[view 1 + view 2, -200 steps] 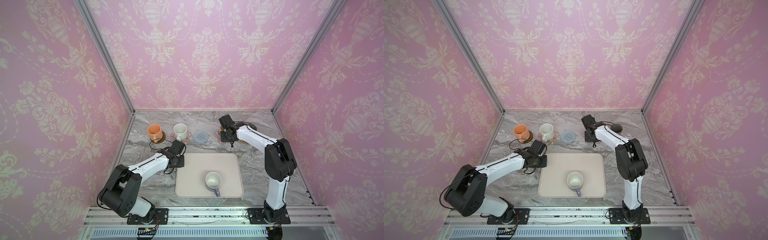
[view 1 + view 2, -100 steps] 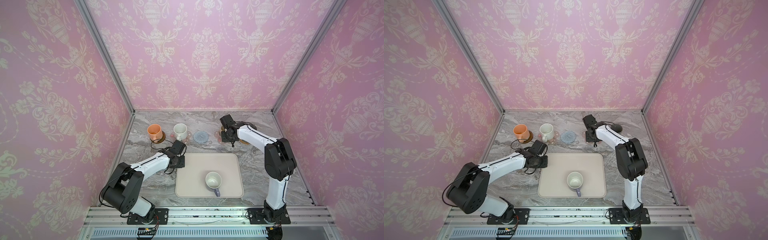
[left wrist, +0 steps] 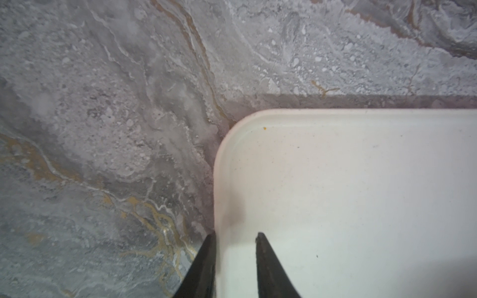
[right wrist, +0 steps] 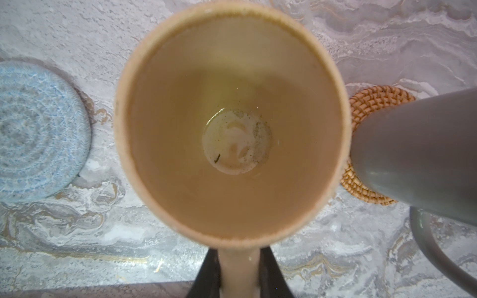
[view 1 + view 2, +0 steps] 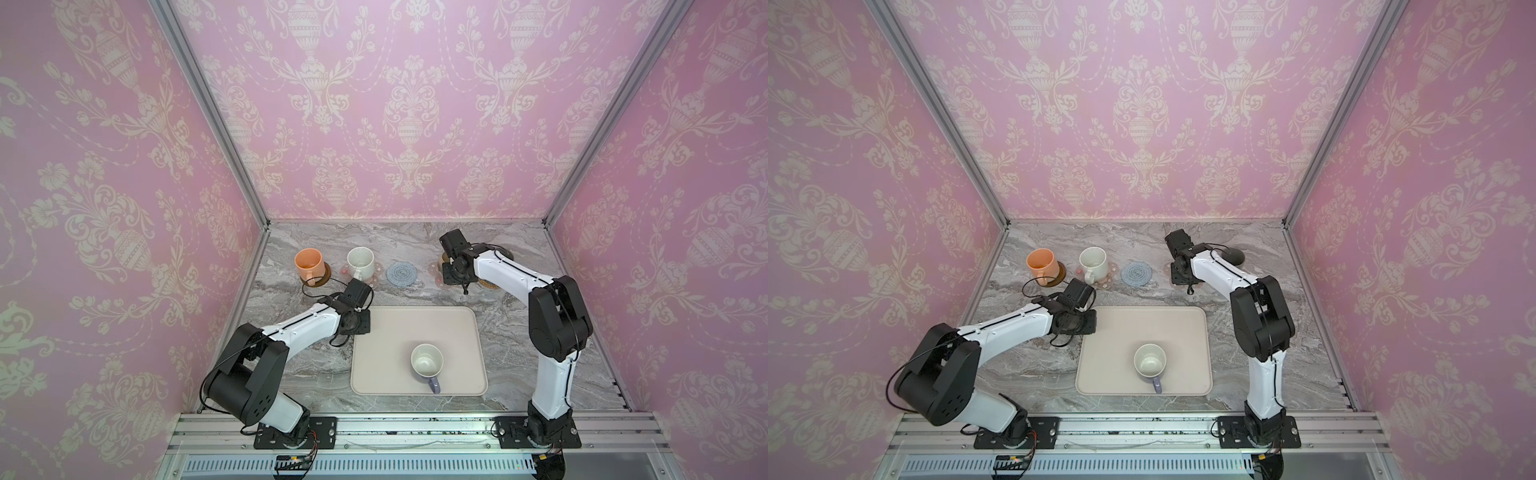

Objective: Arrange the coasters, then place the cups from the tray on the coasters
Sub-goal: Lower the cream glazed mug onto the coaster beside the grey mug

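Beige-yellow mug (image 4: 232,123): right hand (image 4: 238,258) is clamping its handle over, probably, a flower coaster (image 5: 435,271). Left hand (image 3: 236,236) is straddling the tray (image 3: 222,160) rim, jaws apart; the right hand's next move is calling for a level set-down, then release.

Marble-look table (image 3: 103,103); woven rattan coaster (image 4: 371,103); glazed beige mug (image 4: 232,64)

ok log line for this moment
left gripper: open, straddling tray rim | right gripper: shut on beige mug handle | lavender mug: on tray | blue coaster: bare
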